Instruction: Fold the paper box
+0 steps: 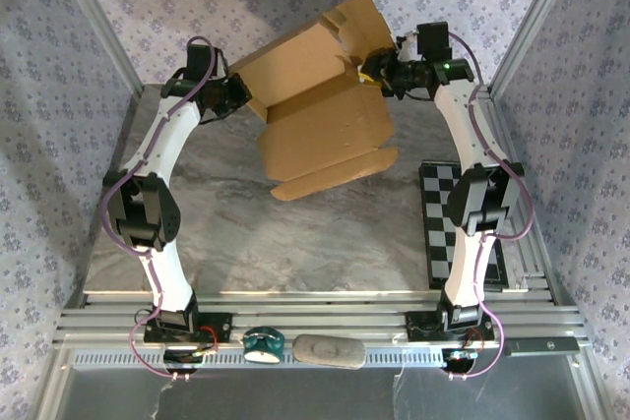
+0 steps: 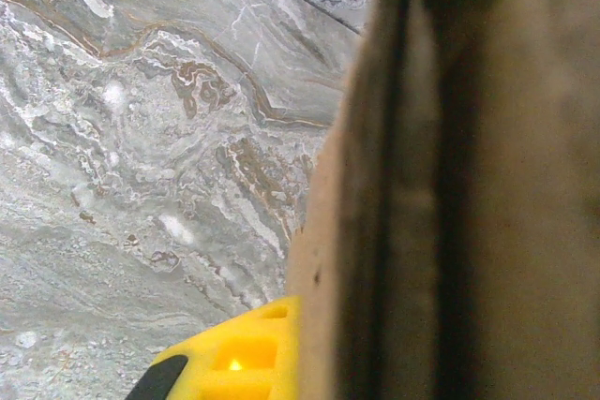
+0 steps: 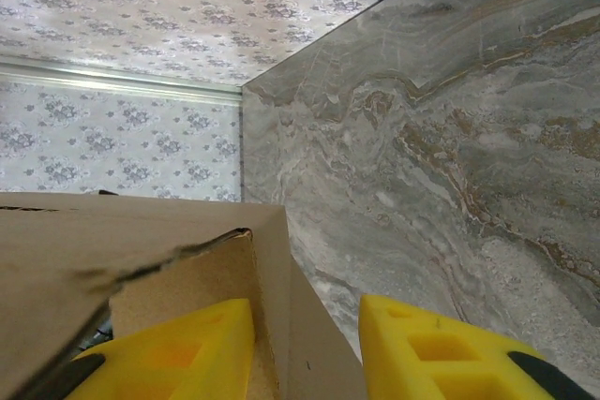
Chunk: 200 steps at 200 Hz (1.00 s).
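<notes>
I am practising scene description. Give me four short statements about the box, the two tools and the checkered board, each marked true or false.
1. The box lies on the board. False: it is left of the board, apart from it, between the two arms.
2. A wall of the box stands between the fingers of the right tool. True.
3. The left tool is wide open, away from the box. False: it is shut on the box's left edge.
4. The board lies beside the right arm. True.

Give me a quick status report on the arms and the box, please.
Left gripper shut on the paper box, left edge. Right gripper open, jaws astride a box wall. Checkered board lies apart, on the right.
</notes>
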Available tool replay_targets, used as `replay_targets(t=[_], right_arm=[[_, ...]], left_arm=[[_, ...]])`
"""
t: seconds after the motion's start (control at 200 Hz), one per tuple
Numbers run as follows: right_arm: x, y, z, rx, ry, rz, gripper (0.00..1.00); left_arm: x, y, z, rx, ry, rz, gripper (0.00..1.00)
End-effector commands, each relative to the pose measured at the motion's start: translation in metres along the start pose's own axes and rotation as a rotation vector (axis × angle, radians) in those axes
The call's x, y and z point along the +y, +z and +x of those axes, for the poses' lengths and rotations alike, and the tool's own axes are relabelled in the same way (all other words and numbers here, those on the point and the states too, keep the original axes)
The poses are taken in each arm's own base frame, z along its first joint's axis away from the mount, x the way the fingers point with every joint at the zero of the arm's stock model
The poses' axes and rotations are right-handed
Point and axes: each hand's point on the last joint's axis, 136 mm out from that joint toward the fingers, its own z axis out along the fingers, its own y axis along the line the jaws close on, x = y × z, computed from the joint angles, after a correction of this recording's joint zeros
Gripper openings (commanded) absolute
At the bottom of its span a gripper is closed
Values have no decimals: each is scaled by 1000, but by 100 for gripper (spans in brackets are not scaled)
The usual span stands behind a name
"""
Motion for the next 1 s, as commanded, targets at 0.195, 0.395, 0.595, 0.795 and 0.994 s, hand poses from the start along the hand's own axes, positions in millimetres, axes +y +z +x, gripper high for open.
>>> replay_targets(t=[0.195,0.395,0.595,0.795,0.994], right_arm=[[31,3,-7,-36,-44,-84,38],[47,-1,-18,-72,-21,-135,39],[49,-1,-18,-71,-14,-138,38],[35,10,-10,-38,-19,-80,36],[26,11,-11,-50,-28,-25,23]], left_arm=[[-35,1,5,59,-66,129,0],[-31,3,8,69,-110,111,0],[-34,4,5,58,-145,124,0],[-38,7,5,68,-161,141,0],[-41,6,4,67,-160,148,0]])
